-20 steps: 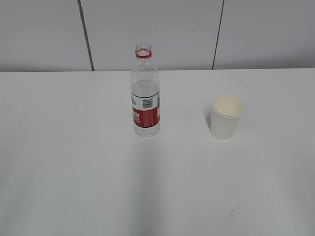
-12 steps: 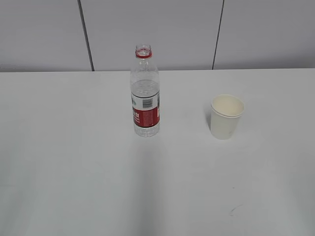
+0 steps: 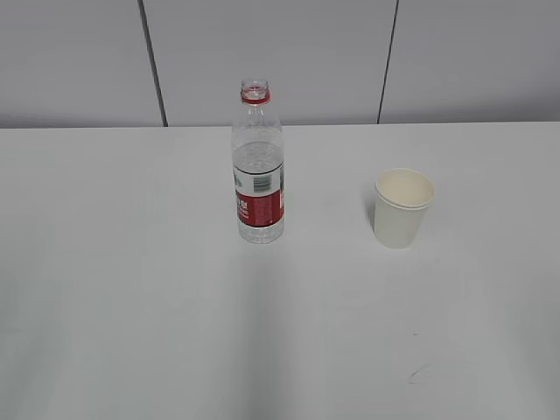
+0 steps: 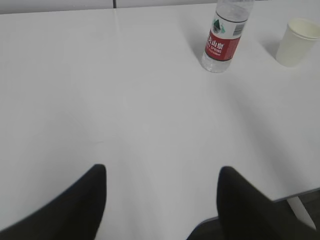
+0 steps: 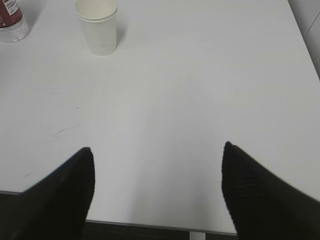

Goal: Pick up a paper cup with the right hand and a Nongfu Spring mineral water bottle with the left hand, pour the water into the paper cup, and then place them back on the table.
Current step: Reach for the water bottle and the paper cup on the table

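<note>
Both my end effectors, left [image 4: 162, 200] part open and right open, hang empty over the near worktop [image 3: 131, 332]. Far ahead stand the upright bottle [image 4: 223, 37], up-right of my left, and the paper cup [image 5: 96, 26], up-left of my right.

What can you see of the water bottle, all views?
The water bottle is tall, clear plastic, with a red neck ring, an open mouth with no cap, and a red-and-white label round its lower body. Water fills it to just above the label. It stands upright on the white table, left of the paper cup and apart from it. Nothing else touches it. The left wrist view shows its lower half; the right wrist view shows only its base at the corner.
</note>
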`<state>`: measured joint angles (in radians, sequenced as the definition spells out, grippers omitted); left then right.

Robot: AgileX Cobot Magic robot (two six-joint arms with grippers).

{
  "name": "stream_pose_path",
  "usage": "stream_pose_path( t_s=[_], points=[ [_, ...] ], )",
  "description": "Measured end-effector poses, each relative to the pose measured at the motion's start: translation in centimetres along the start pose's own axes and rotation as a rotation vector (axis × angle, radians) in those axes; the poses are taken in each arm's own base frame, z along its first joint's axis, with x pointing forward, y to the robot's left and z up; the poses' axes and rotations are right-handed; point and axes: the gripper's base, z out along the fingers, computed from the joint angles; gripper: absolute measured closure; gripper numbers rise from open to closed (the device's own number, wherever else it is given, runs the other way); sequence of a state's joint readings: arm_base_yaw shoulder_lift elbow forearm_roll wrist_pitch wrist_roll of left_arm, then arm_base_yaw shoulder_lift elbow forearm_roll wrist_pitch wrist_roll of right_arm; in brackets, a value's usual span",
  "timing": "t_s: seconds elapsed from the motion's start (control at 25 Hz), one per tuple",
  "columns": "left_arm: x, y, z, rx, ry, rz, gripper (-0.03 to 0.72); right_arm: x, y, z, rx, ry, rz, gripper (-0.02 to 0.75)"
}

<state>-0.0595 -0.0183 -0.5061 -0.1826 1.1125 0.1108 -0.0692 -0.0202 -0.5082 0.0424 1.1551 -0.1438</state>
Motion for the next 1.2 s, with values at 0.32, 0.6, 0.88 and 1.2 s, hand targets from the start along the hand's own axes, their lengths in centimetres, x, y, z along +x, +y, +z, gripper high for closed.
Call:
stream_pose_path(
  t_s=[0.32, 0.6, 0.88, 1.2],
  points=[
    [0.0, 0.0, 0.0, 0.0, 0.0, 0.0, 0.252, 0.0, 0.0, 0.0, 0.0, 0.0, 0.0, 0.148],
    [0.0, 0.0, 0.0, 0.0, 0.0, 0.0, 0.252, 0.0, 0.0, 0.0, 0.0, 0.0, 0.0, 0.148],
    [0.0, 0.0, 0.0, 0.0, 0.0, 0.0, 0.252, 0.0, 0.0, 0.0, 0.0, 0.0, 0.0, 0.148],
    [0.0, 0.0, 0.0, 0.0, 0.0, 0.0, 0.252, 0.0, 0.0, 0.0, 0.0, 0.0, 0.0, 0.148]
  ],
)
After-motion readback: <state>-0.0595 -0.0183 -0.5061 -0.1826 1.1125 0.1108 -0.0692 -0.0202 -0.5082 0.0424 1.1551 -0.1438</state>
